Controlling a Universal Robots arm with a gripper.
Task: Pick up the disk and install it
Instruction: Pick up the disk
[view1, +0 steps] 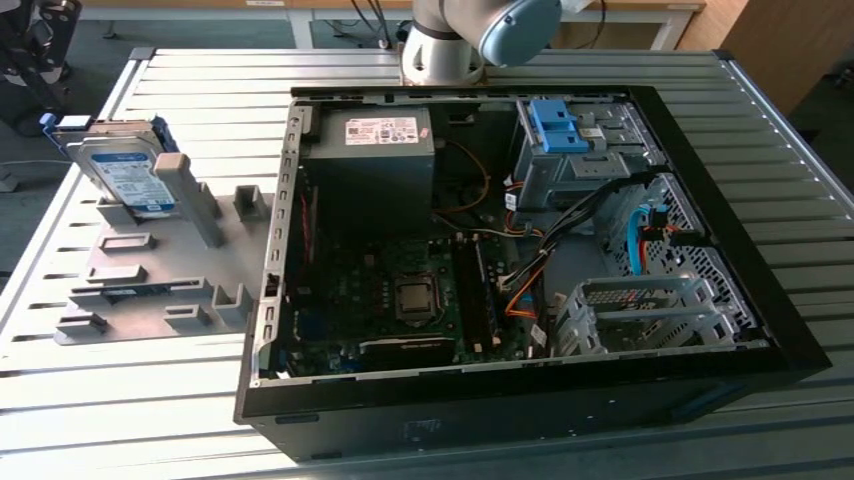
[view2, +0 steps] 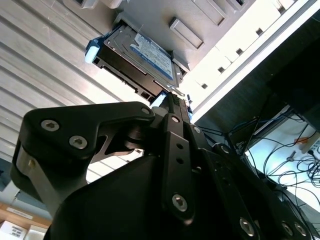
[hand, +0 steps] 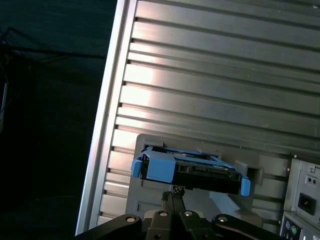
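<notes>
Broadly, saw a slatted metal table (view1: 561, 70) spanning the exterior view. Found a black computer case (view1: 534, 425) lying open on it, with motherboard (view1: 400, 290) and cables exposed. Noted the robot arm (view1: 461, 40) at the far side of the table, just behind the case.

Spotted a grey fixture plate (view1: 147, 270) flat on the table, just beside the case on the exterior view's left, studded with upright posts and slots. Inside the case, picked out a grey power supply box (view1: 374, 165) bearing a white sticker. Also picked out a silver drive cage (view1: 641, 310) toward the exterior view's right and a bare blue bracket (view1: 554, 125) seated in a bay beyond that cage.

Located the disk (view1: 127, 175) at the far end of the fixture plate, standing tilted on one edge against a post. Saw its white-and-blue label facing outward and its blue frame around it. Found it not yet lifted and well apart from the case's bays. Caught the disk (hand: 187, 172) edge-on in the first wrist view and the disk (view2: 145, 52) label-side in the second wrist view.

Finally, made out the gripper (hand: 173, 194) in both wrist views, pointed toward the disk but apart from it. Found its black fingers (view2: 172, 107) drawn together to a narrow tip, holding nothing.
</notes>
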